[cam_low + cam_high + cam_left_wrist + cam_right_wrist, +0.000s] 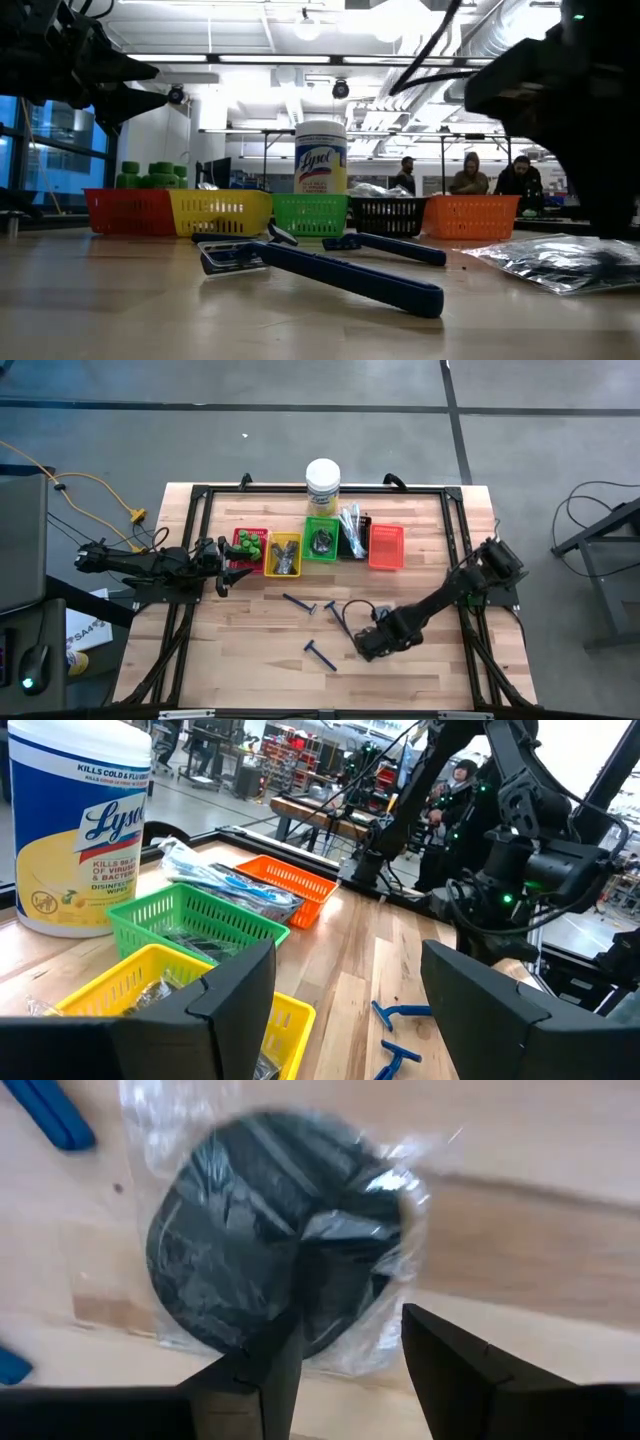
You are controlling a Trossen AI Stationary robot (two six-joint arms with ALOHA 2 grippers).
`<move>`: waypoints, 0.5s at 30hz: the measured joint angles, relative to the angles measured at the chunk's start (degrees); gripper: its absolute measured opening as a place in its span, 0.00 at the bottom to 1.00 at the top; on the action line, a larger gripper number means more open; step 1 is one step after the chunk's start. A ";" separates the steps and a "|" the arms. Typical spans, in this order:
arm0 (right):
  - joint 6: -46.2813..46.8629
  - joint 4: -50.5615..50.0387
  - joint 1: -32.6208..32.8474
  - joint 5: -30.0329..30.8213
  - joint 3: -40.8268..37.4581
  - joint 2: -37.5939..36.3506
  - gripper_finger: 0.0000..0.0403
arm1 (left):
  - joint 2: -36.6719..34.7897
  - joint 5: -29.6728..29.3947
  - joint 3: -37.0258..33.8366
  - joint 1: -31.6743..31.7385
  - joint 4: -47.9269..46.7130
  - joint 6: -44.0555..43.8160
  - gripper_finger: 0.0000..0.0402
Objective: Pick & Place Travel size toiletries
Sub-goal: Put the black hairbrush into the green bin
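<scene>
A dark shiny round bundle in a clear bag (250, 1230) lies flat on the table's near right part, also seen in the low view (570, 262). My right gripper (350, 1345) points down over the bundle's edge and is open; one finger stands over the bundle, the other over bare wood. I see no touch. Three dark-blue razors (297, 601) (330, 606) (320, 655) lie loose on the wood. My left gripper (350, 995) waits open and level at the table's left, beside the red tray (250, 546).
A row of small trays stands at the far middle: red with green pots, yellow (283, 555), green (321, 540), black (352, 535) with clear-sleeved sticks, orange (386, 546). A tall jar with a white lid (322, 482) stands behind them. Bare wood lies along the near edge.
</scene>
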 joint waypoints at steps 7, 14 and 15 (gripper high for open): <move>5.46 10.31 1.93 2.66 -6.35 -2.33 0.40 | 0.02 0.00 0.00 0.02 0.00 -0.02 0.60; 8.84 17.78 3.60 7.29 -12.45 -5.79 0.40 | 0.02 0.00 0.00 0.00 0.00 -0.01 0.60; 8.88 19.58 3.59 8.24 -13.27 -5.77 0.40 | 0.00 0.00 0.00 0.00 0.00 -0.02 0.60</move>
